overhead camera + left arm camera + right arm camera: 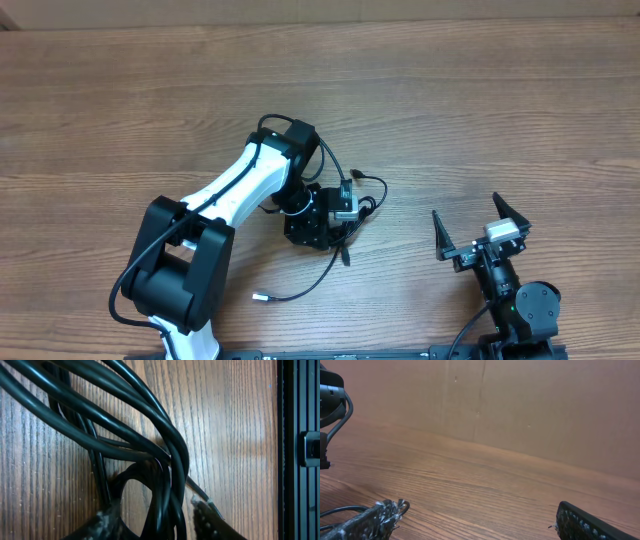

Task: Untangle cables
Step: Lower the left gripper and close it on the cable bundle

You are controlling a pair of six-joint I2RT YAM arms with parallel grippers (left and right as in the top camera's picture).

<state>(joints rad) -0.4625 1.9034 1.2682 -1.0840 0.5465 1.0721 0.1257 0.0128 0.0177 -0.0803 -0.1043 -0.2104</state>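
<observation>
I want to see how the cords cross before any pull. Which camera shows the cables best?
The left wrist view: the cables fill the frame, crossings clear, between the fingers of the left gripper. Overhead shows the bunch small, partly under the left arm. Right wrist catches at most a thin strand at its lower-left edge.

cables [352,203] on table [500,100], left hand [325,215] over them, right hand [468,210] apart at right

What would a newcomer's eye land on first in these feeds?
The white left arm reaches to the table's middle, over a tangle of thin black cables. In its wrist view the cables fill the picture, with the left fingers either side of them. At the lower right, the right fingers stand wide open and empty.
</observation>
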